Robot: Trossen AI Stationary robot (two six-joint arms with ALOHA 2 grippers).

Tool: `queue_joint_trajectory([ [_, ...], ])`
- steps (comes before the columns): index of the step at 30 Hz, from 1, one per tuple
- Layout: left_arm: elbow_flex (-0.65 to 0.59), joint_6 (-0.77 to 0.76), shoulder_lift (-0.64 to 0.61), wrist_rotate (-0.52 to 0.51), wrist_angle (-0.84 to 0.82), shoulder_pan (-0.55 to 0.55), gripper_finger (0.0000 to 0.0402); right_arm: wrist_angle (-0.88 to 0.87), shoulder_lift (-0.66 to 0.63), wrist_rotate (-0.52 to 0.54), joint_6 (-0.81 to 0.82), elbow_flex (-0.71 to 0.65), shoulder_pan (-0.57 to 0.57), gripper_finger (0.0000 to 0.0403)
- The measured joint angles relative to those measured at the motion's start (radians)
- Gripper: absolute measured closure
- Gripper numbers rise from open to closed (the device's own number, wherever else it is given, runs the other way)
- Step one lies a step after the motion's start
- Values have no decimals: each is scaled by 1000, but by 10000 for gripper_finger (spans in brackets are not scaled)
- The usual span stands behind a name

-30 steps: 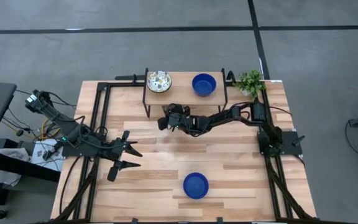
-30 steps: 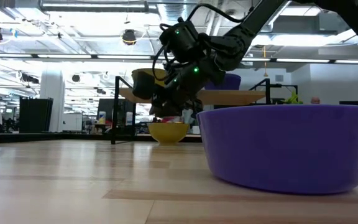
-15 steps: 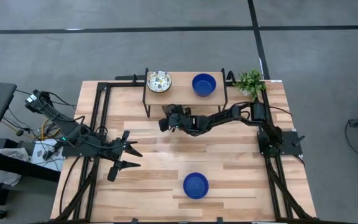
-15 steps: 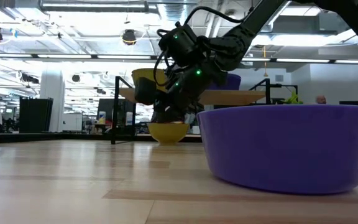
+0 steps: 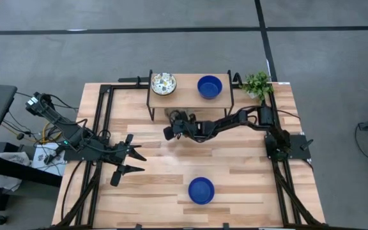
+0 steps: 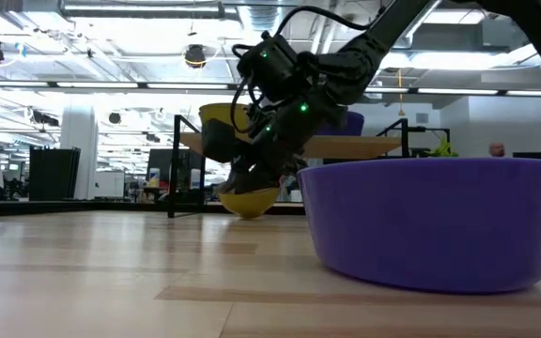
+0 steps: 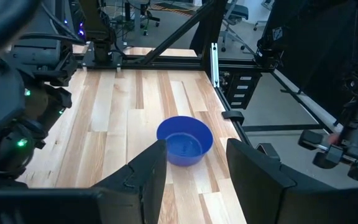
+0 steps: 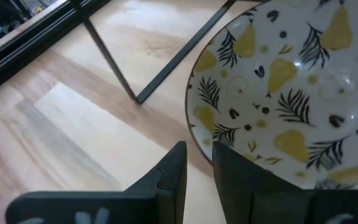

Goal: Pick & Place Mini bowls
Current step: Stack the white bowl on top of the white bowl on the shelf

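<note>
My right gripper (image 5: 171,128) reaches under the front edge of the small raised shelf (image 5: 187,99) and is part open at the rim of a mini bowl (image 8: 291,81). This bowl is white inside with yellow pears and black leaves, and yellow outside (image 6: 249,201). A second patterned bowl (image 5: 163,83) and a blue bowl (image 5: 209,86) stand on the shelf. Another blue bowl (image 5: 201,190) sits on the table near its near edge. My left gripper (image 5: 131,161) waits open at the table's left, with that blue bowl (image 7: 185,140) ahead of it. My right gripper presses on the patterned bowl at its rim (image 8: 197,146), but does not hold it. The fingers slant down from the table's right. The bowl sits tilted on the table under the gripper's push.
The shelf's dark legs (image 8: 110,62) stand close beside the tilted bowl. A small green plant (image 5: 257,83) is at the far right corner. Black frame rails (image 5: 101,128) run along the table's left and right sides. Bare wood lies between the arms.
My right gripper has moved slightly down and toward the table's near edge onto the patterned bowl. The bowl, which stood level on the table, is now tipped to one side. My left arm has kept still.
</note>
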Motion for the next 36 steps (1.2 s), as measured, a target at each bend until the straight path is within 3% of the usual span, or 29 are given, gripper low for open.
queue_joint_trajectory([
  [16,0,0,0,0,4,0,236,-83,0,-25,-9,0,41,337],
  [26,0,0,0,0,4,0,236,-78,0,-39,-223,0,53,332],
  [31,0,0,0,0,4,0,236,-78,0,-39,-349,0,53,302],
  [36,0,0,0,0,4,0,236,-69,0,-34,-446,0,53,248],
])
